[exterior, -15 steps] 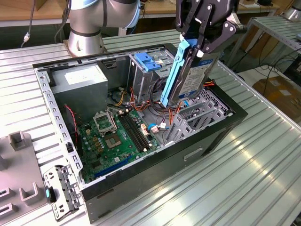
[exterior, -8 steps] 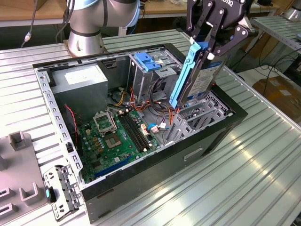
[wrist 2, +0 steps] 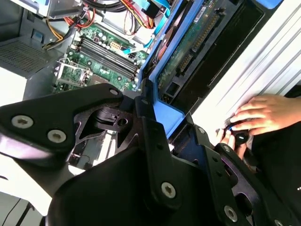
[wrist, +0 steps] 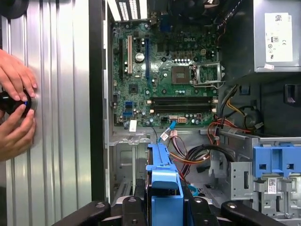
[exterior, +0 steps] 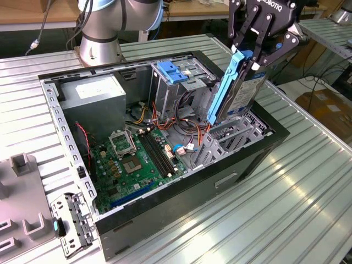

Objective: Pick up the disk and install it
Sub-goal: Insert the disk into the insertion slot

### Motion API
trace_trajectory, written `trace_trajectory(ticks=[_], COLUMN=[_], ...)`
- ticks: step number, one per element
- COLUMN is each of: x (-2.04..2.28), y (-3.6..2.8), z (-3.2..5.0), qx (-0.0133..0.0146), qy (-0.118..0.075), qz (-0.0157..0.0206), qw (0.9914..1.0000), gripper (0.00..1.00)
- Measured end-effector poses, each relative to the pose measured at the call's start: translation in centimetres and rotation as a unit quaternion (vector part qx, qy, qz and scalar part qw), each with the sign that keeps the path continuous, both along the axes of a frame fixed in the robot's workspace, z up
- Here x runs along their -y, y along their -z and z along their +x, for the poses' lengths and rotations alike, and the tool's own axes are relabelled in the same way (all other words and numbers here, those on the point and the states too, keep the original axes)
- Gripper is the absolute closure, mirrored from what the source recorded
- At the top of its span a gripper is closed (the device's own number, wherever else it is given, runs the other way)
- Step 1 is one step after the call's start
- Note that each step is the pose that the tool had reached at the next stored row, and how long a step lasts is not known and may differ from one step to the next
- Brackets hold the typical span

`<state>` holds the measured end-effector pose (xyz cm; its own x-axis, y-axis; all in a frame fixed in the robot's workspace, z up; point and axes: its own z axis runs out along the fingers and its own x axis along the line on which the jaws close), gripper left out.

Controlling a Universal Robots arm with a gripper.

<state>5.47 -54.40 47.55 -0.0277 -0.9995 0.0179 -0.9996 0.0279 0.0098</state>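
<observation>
Between the jaws of the gripper [exterior: 253, 58], the disk [exterior: 242, 93] is held on edge. The jaws are clenched on its upper end across the blue carrier rails, so the dark metal body hangs down toward the open computer case [exterior: 181, 217]. Directly below the jaws, the lower end of the disk stands at the mouth of the grey drive cage [exterior: 231, 137], either touching it or just above it; the exterior view does not settle which. The step in hand is judged to be insertion of the disk into that cage, with the task about midway: the disk is grasped and over the bay but not seated. To do this step well, the rails must run parallel to the cage guides. The disk leans slightly in the exterior view, so any tilt should be taken out before downward force is applied. Beside the jaws, toward the motherboard [wrist: 164, 75], orange and red cables [wrist: 188, 157] lie near the cage and could be pinched. The light-blue latch plate [wrist: 275, 162] stands apart to one side. A person's hands [wrist: 14, 77] rest on the ribbed table outside the case, well away from the jaws.
</observation>
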Motion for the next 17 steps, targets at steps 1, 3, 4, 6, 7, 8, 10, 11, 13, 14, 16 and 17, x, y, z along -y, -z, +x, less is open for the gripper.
trace_trajectory(ticks=[1,3,4,6,7,8,10,11,13,14,16,17], x=[0.09,0.56,0.68,0.78,0.84,0.95,1.07,1.13,1.19,1.23,1.37,1.45], y=[0.14,0.54,0.70,0.86,0.94,1.04,1.17,1.27,1.42,1.49,1.67,1.81], z=[0.02,0.05,0.05,0.08,0.09,0.13,0.19,0.28,0.36,0.38,0.41,0.45], qx=[0.0003,0.0018,0.0020,0.0020,0.0019,0.0020,0.0020,0.0020,0.0020,0.0020,0.0020,0.0020], qy=[0.000,0.000,0.000,0.000,0.000,0.000,0.000,0.000,0.000,0.000,0.000,0.000], qz=[0.0000,0.0000,0.0000,-0.0003,-0.0003,-0.0004,-0.0004,-0.0005,-0.0006,-0.0006,-0.0006,-0.0006], qw=[1.00000,1.00000,1.00000,1.00000,1.00000,1.00000,1.00000,1.00000,1.00000,1.00000,1.00000,1.00000], gripper=[0.63,0.63,0.63,0.63,0.63,0.63,0.63,0.63,0.63,0.63,0.63,0.63])
